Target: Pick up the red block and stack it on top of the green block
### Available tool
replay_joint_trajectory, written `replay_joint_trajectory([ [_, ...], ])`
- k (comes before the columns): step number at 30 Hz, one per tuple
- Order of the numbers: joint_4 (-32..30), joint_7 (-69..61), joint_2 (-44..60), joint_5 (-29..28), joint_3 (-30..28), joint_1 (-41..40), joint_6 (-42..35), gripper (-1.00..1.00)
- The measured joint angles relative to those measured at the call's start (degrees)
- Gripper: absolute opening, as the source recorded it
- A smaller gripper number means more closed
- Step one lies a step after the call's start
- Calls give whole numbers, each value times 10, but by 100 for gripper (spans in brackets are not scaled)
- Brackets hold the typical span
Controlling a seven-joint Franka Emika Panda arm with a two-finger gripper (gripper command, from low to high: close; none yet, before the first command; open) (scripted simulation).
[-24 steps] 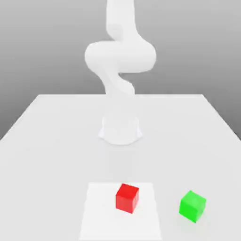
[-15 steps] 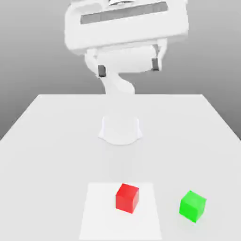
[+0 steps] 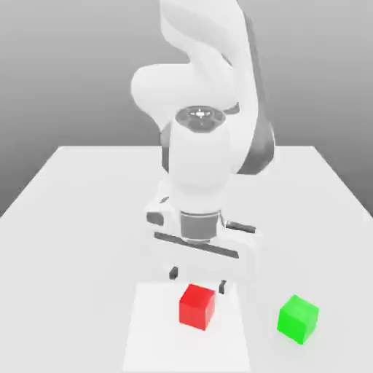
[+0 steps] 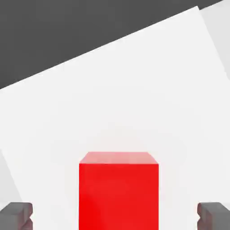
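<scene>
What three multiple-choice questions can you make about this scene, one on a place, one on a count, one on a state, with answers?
1. Where is the red block?
A. On the white sheet
B. On top of the green block
C. At the robot's base

2. How many blocks are there?
A. One
B. Two
C. Four

3. How is the end effector?
A. Shut on the green block
B. Shut and empty
C. Open

Answers:
1 A: the red block sits within the sheet's edges.
2 B: one red and one green block stand apart.
3 C: its fingers are spread, with gaps on both sides of the red block.
</scene>
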Motion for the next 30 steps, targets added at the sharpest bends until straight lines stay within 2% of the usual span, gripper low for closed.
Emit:
replay_joint_trajectory([
  [2,5,2,41,-2,-1,1,35,0],
  [3,7,2,53,-2,-1,1,45,-100],
  [10,6,4,51,-4,-1,1,44,-100],
  [16,-10,-3,-59,6,4,-2,-50,-100],
  [24,81,168,-66,3,71,146,-149,-100],
  [29,101,215,16,-25,63,164,-87,-100],
  [30,102,220,33,-31,59,167,-71,100],
])
